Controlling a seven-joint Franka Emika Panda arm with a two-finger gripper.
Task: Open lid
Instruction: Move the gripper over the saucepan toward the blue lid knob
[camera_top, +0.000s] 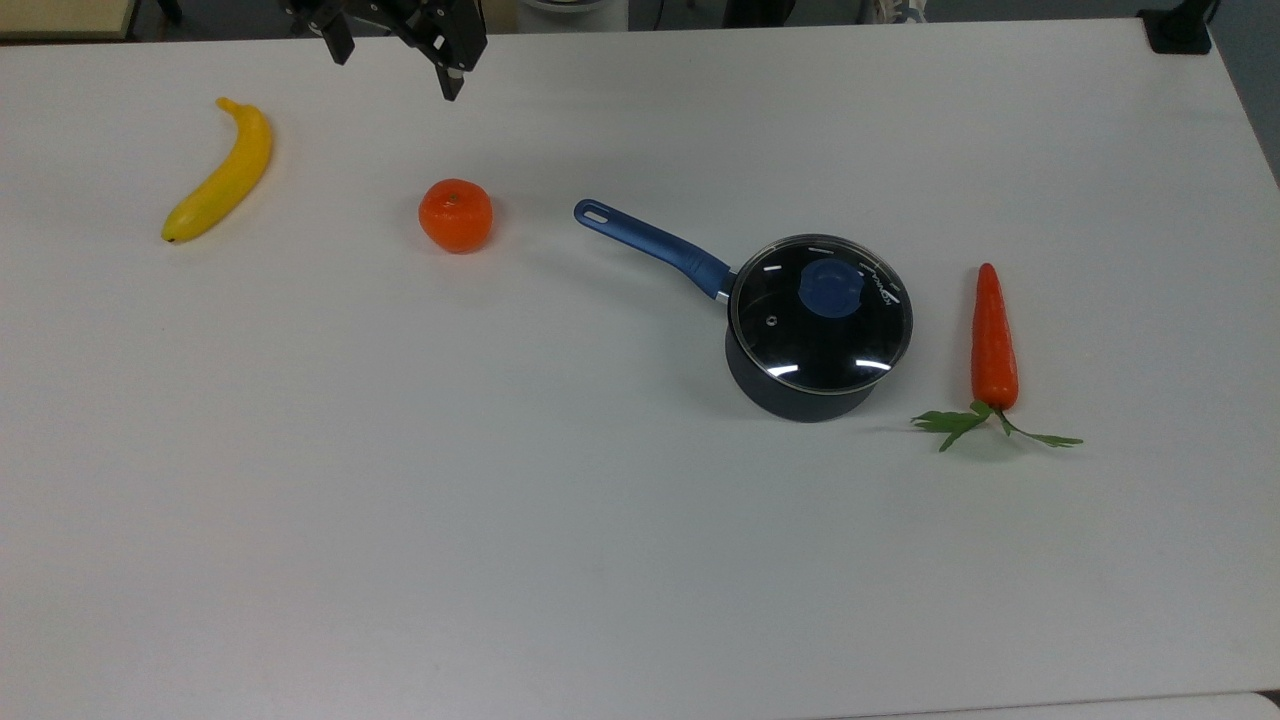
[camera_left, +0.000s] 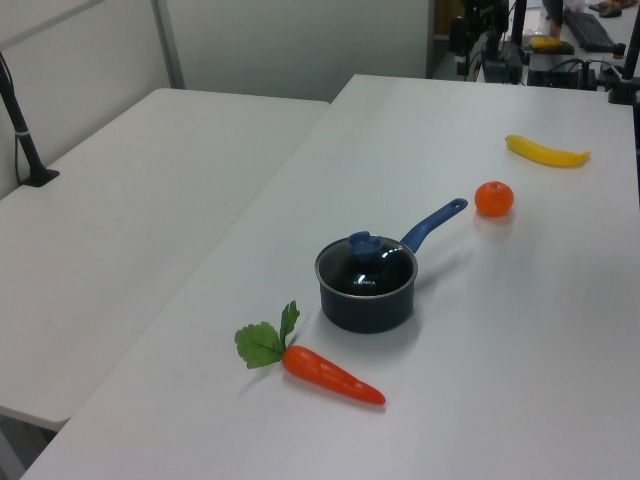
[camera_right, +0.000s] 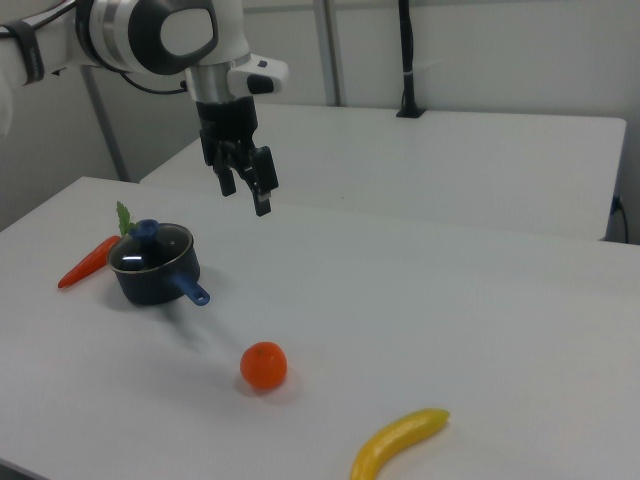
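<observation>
The lid (camera_left: 366, 264) sits on the saucepan (camera_left: 368, 300) on the table (camera_left: 560, 330), between a carrot (camera_left: 330, 374) and an orange (camera_left: 494, 198).

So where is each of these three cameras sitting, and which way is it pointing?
Top view: high above one long edge of the table, looking down; the open gripper shows at the far edge.
Left view: raised, past the carrot end, looking along the table towards the banana.
Right view: lower, at the banana end, facing back; the arm and gripper hang above the table.
All views share the saucepan, its lid on, and the orange.
</observation>
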